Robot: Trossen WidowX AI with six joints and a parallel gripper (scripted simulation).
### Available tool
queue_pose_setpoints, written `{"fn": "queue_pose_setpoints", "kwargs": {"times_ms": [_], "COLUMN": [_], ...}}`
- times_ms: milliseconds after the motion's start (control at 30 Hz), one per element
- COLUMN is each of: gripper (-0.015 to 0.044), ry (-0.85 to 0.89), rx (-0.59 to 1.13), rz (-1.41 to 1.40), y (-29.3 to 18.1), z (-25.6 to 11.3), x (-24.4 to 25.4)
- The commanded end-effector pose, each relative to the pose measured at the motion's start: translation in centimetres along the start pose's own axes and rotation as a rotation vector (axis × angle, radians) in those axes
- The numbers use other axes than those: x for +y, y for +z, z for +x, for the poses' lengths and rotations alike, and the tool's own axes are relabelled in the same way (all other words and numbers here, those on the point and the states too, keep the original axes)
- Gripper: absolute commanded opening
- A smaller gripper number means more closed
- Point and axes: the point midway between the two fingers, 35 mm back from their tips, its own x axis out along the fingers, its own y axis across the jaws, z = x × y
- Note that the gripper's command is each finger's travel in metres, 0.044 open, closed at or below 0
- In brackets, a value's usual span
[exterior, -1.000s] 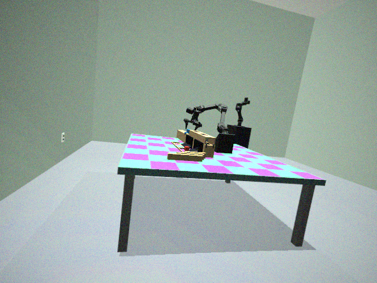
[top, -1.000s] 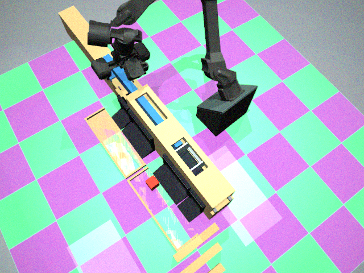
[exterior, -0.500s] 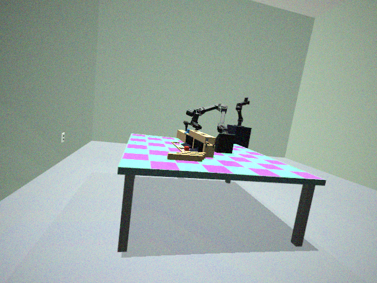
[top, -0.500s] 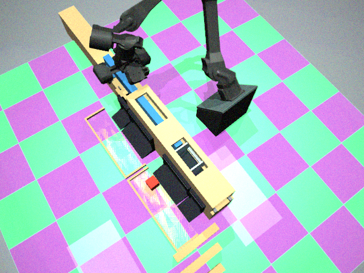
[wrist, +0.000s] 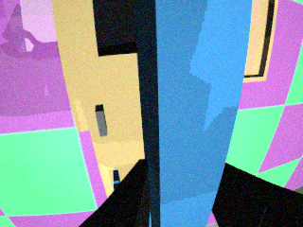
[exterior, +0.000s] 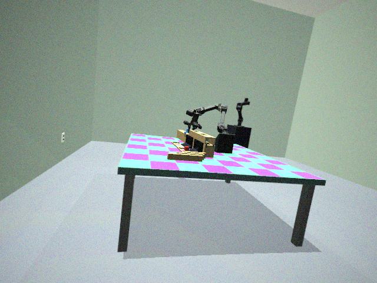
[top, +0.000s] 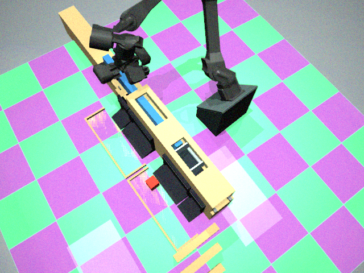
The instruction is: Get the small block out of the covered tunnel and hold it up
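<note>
The pincer [top: 120, 73] [exterior: 192, 125] [wrist: 172, 165] stands narrow, its two dark fingers drawn in on opposite sides of the blue handle [top: 127, 81] [exterior: 187, 131] [wrist: 199, 95], which fills the gap between them in the wrist view. It points down over the handle, near one end of the long tan tunnel [top: 176, 126] [exterior: 202, 135]. The arm [top: 137, 14] [exterior: 210, 108] reaches across from its black base [top: 222, 117] [exterior: 224, 142], which stands beside the tunnel. More blue shows through the tunnel's nearer roof opening; through the farther one appear a small blue piece and the white bars of the sliding cage [top: 196, 165], with a dark interior. The task's small block should be inside that tunnel, but I cannot make it out there. A red block [top: 152, 182] [exterior: 186, 148] lies outside, near the black panels [top: 172, 185] along the tunnel's side. Thin tan strips [top: 151, 215] frame the area around it. Beyond the tunnel's far end, tan rods [top: 196, 242] [exterior: 185, 157] lie apart from it. All this stands on the green and purple checked worktop [top: 264, 182] [exterior: 219, 176].
</note>
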Motion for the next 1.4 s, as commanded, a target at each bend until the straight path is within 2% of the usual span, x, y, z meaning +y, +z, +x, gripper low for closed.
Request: {"fn": "queue_pose_setpoints", "kwargs": {"times_ms": [0,100,767,1300,1333,1367], "gripper": [0.0052,0.0000,0.0000,0.0000,0.0026,0.0053], "ry": [-0.002,-0.001,-0.001,-0.001,0.022,0.022], "rx": [-0.001,-0.001,-0.007,-0.007,0.066,0.066], "rz": [0.010,0.010,0.002,0.002,0.049,0.049], "y": [-0.1,0.1,6.2,6.4,3.9,3.9], "z": [0.0,0.0,-0.4,-0.5,-0.6,-0.6], "x": [0.0,0.0,0.0,0.0,0.3,0.3]}}
